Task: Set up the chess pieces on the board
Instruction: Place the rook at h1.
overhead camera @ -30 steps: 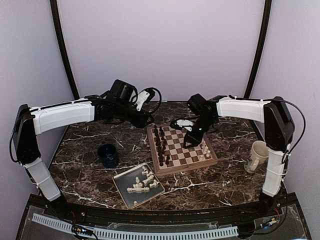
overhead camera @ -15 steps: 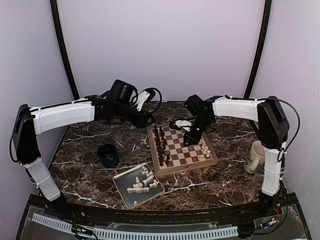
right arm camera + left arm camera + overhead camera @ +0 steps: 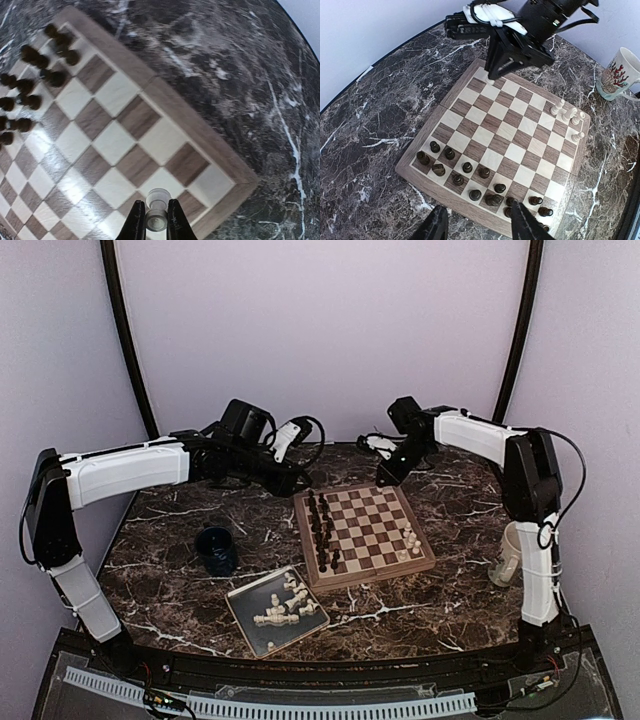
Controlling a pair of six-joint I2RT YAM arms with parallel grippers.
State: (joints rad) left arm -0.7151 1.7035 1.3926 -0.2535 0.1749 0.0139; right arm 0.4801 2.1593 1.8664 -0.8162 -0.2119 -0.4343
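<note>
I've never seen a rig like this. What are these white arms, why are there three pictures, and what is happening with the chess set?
These are two robot arms bolted at the near edge of a marble table. Each ends in a two-finger gripper. The wide picture comes from a fixed camera above and behind the arms. The other two come from a small camera on each wrist, so each one sees its own fingers.

On the table lies a wooden chessboard, with dark pieces lined along one side and a few cream pieces near a corner. There is also a grey tray holding more of them, a dark cup and a white mug.

The right gripper pinches one cream piece by a corner of the board. The left gripper is open and holds nothing.
</note>
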